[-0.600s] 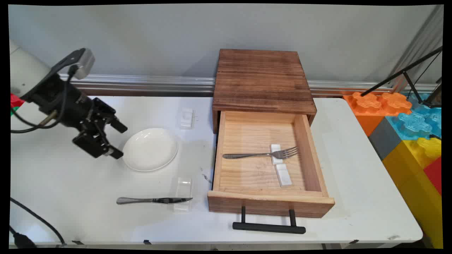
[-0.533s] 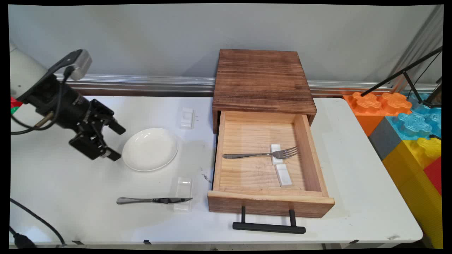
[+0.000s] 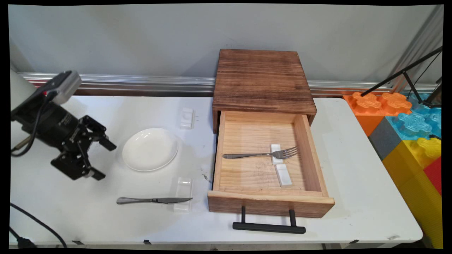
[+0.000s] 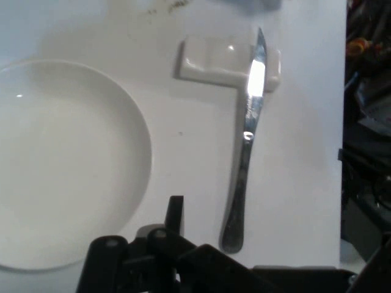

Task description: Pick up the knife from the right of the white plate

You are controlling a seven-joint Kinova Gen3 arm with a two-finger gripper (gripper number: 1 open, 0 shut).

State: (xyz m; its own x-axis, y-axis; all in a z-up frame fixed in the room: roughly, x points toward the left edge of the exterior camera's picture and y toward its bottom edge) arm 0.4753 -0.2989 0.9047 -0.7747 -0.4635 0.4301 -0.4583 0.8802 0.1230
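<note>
Two fingers, spread wide with nothing between them: that is how my gripper (image 3: 102, 159) hangs over the left part of the table (image 3: 360, 183), tilted down and toward the right. Nearest to me is the white plate (image 3: 150, 149), just to my right in the main view and apart from my fingertips; my hand view shows its rim (image 4: 144, 131) curving past on the left. Near the plate, toward the table's front edge, lies the knife (image 3: 154, 200), flat on the table, handle to the left, its blade resting across a small white rest (image 3: 183, 194); in my hand view the knife (image 4: 244, 152) runs up the picture with its tip over that rest (image 4: 211, 59). Another white rest (image 3: 186, 118) sits farther back, beyond the plate, with nothing on it. To the right stands a dark wooden box (image 3: 263, 79) with its pale drawer (image 3: 270, 201) pulled out toward the front, black handle (image 3: 268, 227) facing the near edge. Inside the drawer a fork (image 3: 261, 154) lies crosswise, tines to the right over a white rest (image 3: 276, 154), and one more rest (image 3: 284, 175) lies just in front of that one. Off the table's right end are big coloured blocks (image 3: 409, 130).
</note>
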